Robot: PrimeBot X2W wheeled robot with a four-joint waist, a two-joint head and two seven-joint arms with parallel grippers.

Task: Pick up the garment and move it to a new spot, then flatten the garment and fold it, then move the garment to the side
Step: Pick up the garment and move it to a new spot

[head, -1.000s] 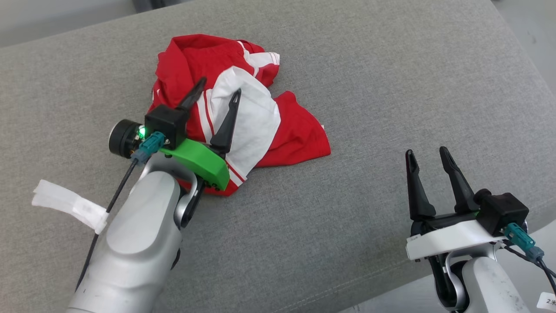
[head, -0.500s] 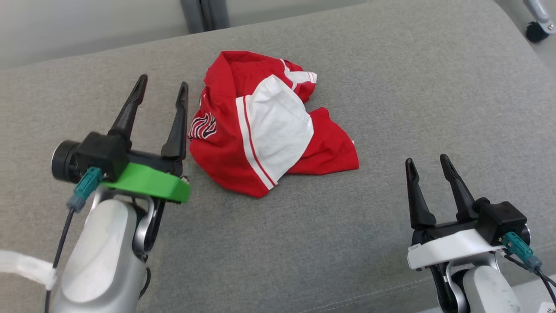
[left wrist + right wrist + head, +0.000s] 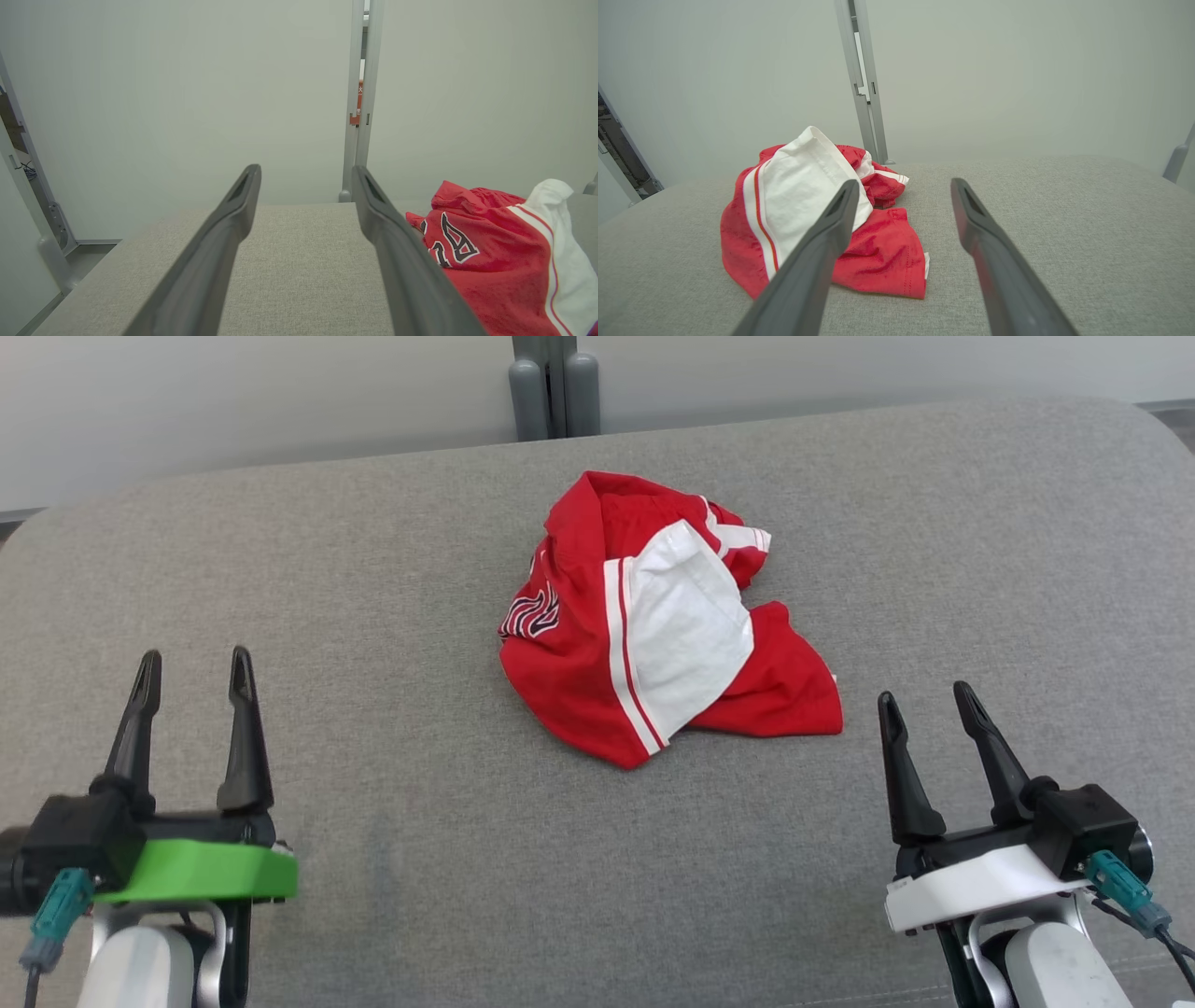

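Note:
The garment [image 3: 653, 635] is a crumpled red and white jersey lying in a heap at the middle of the grey padded surface [image 3: 392, 616]. It also appears at the right of the left wrist view, garment [image 3: 486, 261], and left of centre in the right wrist view, garment [image 3: 808, 214]. My left gripper [image 3: 191, 670] stands open at the lower left, well apart from the cloth, nothing between its fingers. My right gripper [image 3: 926, 707] stands open at the lower right, just right of the cloth's lower edge, also empty.
A pale wall runs behind the surface, with a grey vertical post [image 3: 553, 387] at the back middle. The surface's rounded far corners fall off at the left and right. Bare grey fabric lies all round the heap.
My left gripper has drawn back from over the garment to the lower left, still open and empty. The head camera has shifted, so the whole scene sits further right. The right gripper has moved a little and risen slightly.

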